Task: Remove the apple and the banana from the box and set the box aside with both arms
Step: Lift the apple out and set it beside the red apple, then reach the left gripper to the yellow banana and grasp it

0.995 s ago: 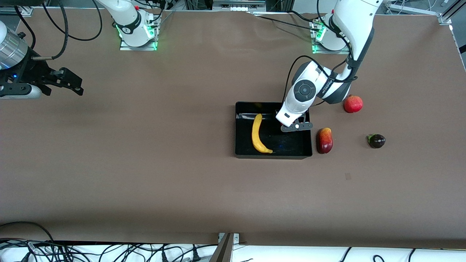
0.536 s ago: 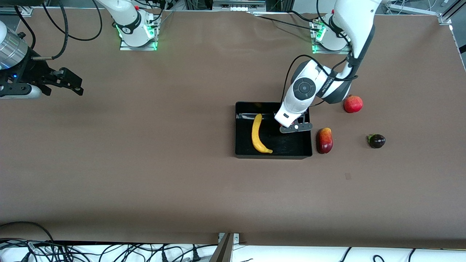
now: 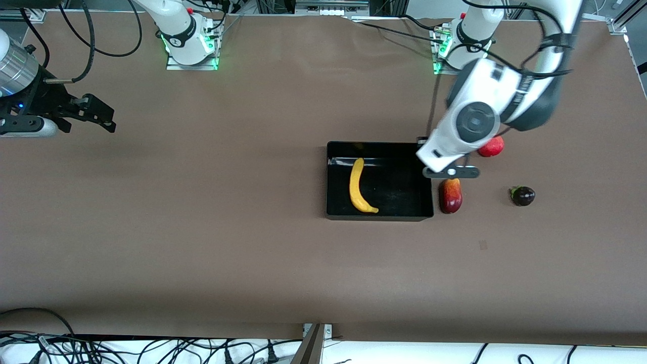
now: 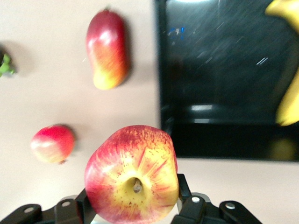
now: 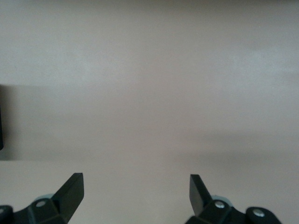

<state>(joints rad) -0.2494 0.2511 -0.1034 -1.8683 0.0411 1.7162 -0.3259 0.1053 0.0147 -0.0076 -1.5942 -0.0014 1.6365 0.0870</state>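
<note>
My left gripper (image 3: 450,173) is up in the air over the table just beside the black box (image 3: 331,202), at its corner toward the left arm's end. In the left wrist view this gripper (image 4: 134,196) is shut on the red and yellow apple (image 4: 132,175), stem end toward the camera. The wrist hides the apple in the front view. The yellow banana (image 3: 358,186) lies inside the box, also seen in the left wrist view (image 4: 287,93). My right gripper (image 3: 96,119) waits open and empty over bare table at the right arm's end (image 5: 135,179).
A red-yellow mango (image 3: 451,195) lies right beside the box under my left gripper, seen too in the left wrist view (image 4: 106,49). A round red fruit (image 3: 491,146) and a small dark purple fruit (image 3: 522,195) lie toward the left arm's end.
My left gripper has risen out of the box and swung toward the left arm's end, past the box wall, with the apple in its fingers. The right arm has not moved.
</note>
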